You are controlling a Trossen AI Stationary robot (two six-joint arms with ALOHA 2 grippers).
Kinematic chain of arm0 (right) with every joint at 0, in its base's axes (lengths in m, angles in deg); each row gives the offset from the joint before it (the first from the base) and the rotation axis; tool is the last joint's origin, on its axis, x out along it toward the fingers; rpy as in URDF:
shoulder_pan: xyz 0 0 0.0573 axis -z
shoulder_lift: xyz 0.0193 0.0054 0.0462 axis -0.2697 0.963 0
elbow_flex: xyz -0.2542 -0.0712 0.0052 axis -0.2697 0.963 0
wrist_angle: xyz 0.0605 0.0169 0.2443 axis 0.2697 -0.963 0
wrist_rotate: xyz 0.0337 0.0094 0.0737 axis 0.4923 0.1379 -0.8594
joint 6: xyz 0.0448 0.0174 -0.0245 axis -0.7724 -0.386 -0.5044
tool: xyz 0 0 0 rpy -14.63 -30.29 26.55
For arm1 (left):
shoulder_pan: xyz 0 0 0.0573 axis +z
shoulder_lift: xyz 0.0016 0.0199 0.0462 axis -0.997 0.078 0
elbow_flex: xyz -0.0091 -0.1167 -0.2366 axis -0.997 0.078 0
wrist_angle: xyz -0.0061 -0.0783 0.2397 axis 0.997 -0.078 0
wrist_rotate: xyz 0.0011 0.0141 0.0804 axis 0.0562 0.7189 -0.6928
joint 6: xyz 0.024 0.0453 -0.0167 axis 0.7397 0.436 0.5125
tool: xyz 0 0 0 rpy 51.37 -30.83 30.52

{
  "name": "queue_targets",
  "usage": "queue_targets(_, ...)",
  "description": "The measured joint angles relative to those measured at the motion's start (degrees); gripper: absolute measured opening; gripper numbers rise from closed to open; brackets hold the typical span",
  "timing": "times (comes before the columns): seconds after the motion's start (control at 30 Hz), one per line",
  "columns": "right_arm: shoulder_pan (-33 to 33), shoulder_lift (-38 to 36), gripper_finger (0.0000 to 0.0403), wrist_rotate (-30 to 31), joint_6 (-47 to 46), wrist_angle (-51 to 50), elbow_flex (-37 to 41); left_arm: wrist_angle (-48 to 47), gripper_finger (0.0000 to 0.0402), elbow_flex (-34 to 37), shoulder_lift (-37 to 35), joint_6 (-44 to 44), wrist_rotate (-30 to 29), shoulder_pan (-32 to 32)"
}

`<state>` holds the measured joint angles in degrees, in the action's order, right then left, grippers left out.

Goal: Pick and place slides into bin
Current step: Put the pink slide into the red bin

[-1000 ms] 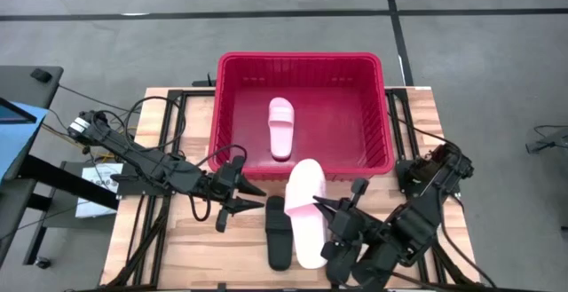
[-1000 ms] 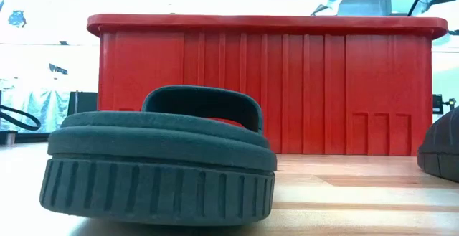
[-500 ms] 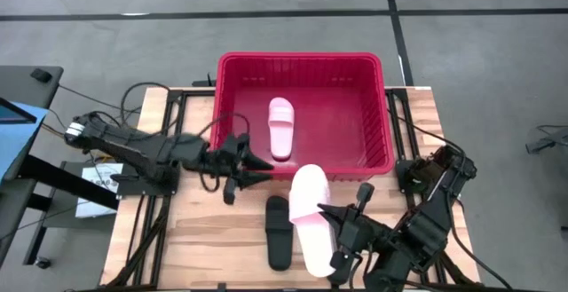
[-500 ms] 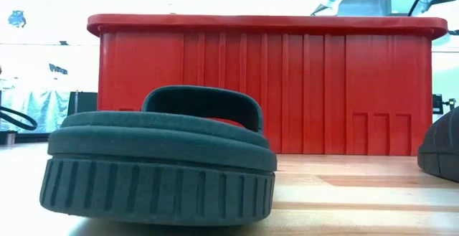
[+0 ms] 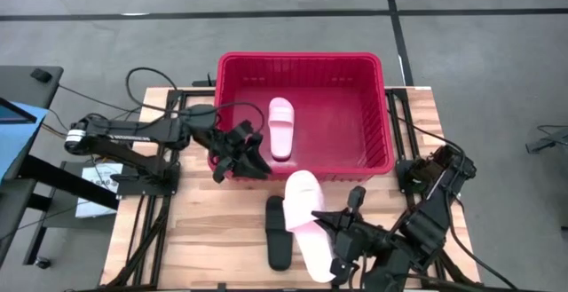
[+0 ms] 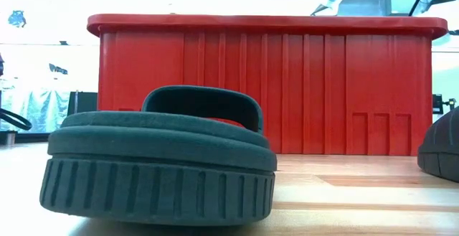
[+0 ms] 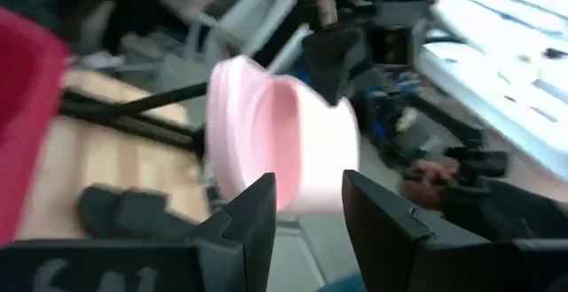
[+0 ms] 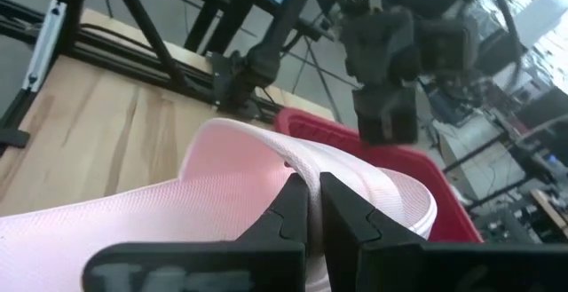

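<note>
- Wooden slatted table (image 5: 204,230) carries the large red plastic bin (image 5: 377,106); one pale pink slide (image 5: 281,125) lies inside.
- Right gripper (image 8: 311,205) pinches the strap of the second pale pink slide (image 5: 308,223); this thin hold may slip, and the slide can catch the rim.
- Left gripper (image 5: 251,161), fingers spread and empty, hovers at the bin's front wall, so the arms can collide.

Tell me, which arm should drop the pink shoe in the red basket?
The right. Its tool already grips the pink slide just outside the bin. The left tool is open and empty by the bin's corner.
</note>
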<state>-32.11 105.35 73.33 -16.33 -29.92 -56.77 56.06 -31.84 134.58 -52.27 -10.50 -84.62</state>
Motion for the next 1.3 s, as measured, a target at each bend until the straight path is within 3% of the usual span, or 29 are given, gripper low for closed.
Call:
queue_targets(0.37, 2.9, 0.0, 0.0001, -5.6, 12.4, 9.2, 0.0, 1.8, 0.0122, -2.7, 5.2, -1.7, 8.1, 0.1)
queue_targets(0.8, 1.5, 0.0, 0.0001, -5.5, 10.7, 8.4, 0.0, -4.6, 0.0123, -3.7, 6.1, 3.3, 4.9, 1.1)
queue_targets(1.3, 2.5, 0.0, 0.0001, -7.1, 11.0, 7.9, 0.0, -3.7, 0.0182, -3.7, 6.1, 3.6, 3.0, 1.6)
